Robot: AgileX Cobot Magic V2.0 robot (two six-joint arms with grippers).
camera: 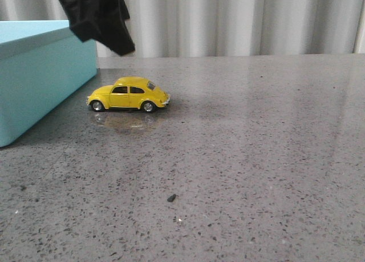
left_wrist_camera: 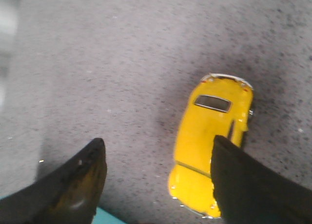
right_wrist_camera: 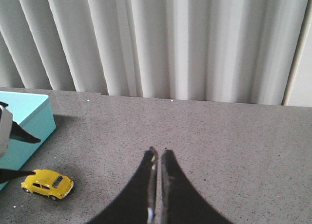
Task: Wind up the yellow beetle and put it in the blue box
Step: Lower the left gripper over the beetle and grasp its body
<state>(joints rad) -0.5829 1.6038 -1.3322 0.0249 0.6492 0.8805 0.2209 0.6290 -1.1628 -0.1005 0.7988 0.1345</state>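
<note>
Yellow beetle (left_wrist_camera: 204, 151) sits on the table below the spread-open left gripper (left_wrist_camera: 158, 151).

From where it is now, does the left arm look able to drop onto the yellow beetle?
Probably yes. The left claw is open above the yellow beetle, one finger already over its roof, nothing between them; the blue box stands beside the car, apart.

We count one beetle (camera: 129, 94) under the left pincer (left_wrist_camera: 156, 158), one box (camera: 40, 74) beside it, two pincers, the right (right_wrist_camera: 157, 158) well off, and one dark crumb (camera: 170, 198).
</note>
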